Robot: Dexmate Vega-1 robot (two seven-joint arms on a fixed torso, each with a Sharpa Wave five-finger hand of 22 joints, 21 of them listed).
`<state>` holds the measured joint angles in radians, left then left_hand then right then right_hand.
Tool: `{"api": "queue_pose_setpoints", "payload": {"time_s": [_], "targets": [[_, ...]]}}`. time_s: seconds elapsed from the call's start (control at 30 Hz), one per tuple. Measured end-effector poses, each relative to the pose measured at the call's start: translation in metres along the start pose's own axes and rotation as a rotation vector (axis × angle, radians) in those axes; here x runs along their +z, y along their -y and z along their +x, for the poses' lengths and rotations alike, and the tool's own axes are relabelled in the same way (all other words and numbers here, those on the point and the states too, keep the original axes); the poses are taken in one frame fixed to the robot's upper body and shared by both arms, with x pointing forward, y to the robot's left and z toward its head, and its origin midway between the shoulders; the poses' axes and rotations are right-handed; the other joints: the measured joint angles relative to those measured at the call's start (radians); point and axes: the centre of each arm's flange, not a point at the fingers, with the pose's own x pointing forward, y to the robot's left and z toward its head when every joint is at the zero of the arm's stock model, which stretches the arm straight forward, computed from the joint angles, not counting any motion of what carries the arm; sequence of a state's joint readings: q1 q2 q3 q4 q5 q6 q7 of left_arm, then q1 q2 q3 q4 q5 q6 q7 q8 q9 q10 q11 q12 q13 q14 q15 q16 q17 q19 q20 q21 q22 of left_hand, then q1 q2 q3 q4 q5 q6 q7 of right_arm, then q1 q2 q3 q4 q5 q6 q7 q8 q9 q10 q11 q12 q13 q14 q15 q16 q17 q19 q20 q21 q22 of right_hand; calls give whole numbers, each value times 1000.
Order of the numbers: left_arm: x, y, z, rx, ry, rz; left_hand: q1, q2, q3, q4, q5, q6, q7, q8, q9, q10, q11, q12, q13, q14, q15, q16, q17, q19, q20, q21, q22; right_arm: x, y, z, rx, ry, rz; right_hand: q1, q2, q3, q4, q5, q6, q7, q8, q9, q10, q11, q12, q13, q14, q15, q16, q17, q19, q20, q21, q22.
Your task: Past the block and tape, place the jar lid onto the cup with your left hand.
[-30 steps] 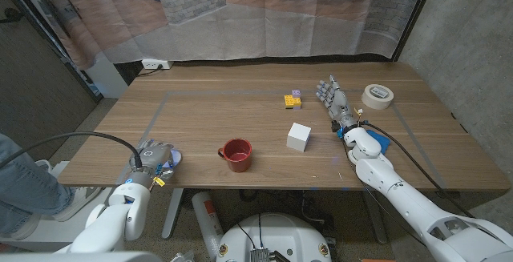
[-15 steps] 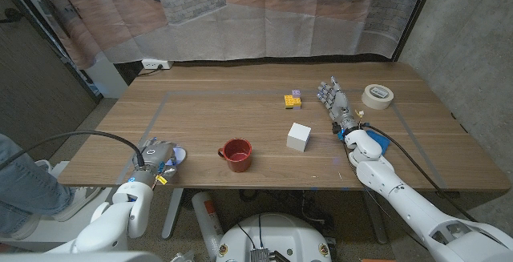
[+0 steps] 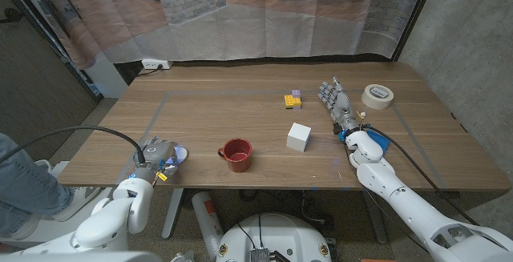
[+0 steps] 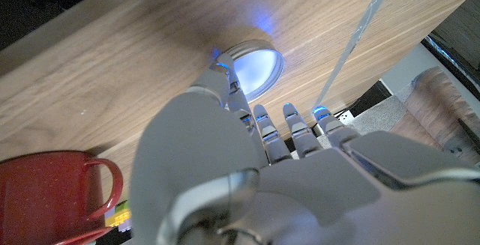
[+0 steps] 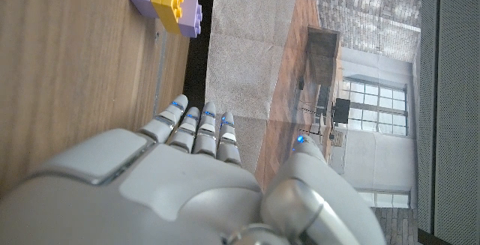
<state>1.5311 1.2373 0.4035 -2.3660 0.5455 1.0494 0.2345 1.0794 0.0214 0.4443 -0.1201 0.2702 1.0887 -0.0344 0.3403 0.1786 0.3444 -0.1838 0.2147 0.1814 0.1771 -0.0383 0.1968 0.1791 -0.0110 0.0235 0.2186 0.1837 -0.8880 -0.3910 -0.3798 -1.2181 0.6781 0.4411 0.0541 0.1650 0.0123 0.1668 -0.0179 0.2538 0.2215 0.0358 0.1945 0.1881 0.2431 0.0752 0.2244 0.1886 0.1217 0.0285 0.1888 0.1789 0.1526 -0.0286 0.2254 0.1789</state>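
At the worktop's near left edge, the left hand (image 3: 155,155) gripped the jar lid (image 4: 253,66), fingers (image 4: 225,88) closed on it. Next, I judged: keep hold of it, then carry it to the red cup (image 3: 236,155).

Soft, even light is falling from above across the counter (image 3: 240,118) in the head view, throwing only faint shadows under the red cup (image 3: 236,155) and the white block (image 3: 299,136), while the room's corners are staying dim. In the left wrist view the left robot hand (image 4: 255,177) is looming close and slightly soft, and blue glints are showing at its fingertips (image 4: 220,59) beside the pale, glaring jar lid (image 4: 255,64). In the right wrist view the right robot hand (image 5: 180,185) is blurring at the lower edge, with the wood grain and the yellow and purple brick (image 5: 166,1) looking sharp.
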Motion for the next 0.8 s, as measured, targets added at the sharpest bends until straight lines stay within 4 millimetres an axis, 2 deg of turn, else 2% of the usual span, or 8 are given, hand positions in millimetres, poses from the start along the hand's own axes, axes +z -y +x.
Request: {"api": "queue_pose_setpoints", "payload": {"time_s": [0.07,0.1,0.27,0.8], "targets": [[-1,1,0,-3,-4,-4,0,0,0,0,-5,0,0,-1,0,0,0,0,0,0,0,0,0,0,0,0,0,0,0,-1,0,0,1,0,0,0,0,0,0,0,0,0,0,0,0,0,0,0,0,0,0,0,-4,0],[1,-6,0,9,7,3,0,0,0,0,-5,0,0,-1,0,0,0,0,0,0,0,0,0,0,0,0,0,1,0,-2,-5,7,5,0,0,0,0,0,0,0,0,0,0,0,0,0,0,0,0,0,0,0,-4,0],[0,-13,1,23,10,4,0,0,4,-4,-6,1,-1,-4,0,0,0,0,0,0,0,0,0,0,0,0,0,1,0,-4,-9,13,9,0,0,0,0,0,0,0,0,0,0,0,0,0,0,0,0,0,0,0,-4,0],[1,-24,3,49,17,10,0,0,8,0,-16,1,-1,-3,0,0,0,-3,0,0,0,0,0,5,-5,0,0,4,-1,-6,-14,25,13,-5,5,0,0,0,0,0,0,0,4,-4,0,0,0,0,0,0,0,0,-3,0]]}}
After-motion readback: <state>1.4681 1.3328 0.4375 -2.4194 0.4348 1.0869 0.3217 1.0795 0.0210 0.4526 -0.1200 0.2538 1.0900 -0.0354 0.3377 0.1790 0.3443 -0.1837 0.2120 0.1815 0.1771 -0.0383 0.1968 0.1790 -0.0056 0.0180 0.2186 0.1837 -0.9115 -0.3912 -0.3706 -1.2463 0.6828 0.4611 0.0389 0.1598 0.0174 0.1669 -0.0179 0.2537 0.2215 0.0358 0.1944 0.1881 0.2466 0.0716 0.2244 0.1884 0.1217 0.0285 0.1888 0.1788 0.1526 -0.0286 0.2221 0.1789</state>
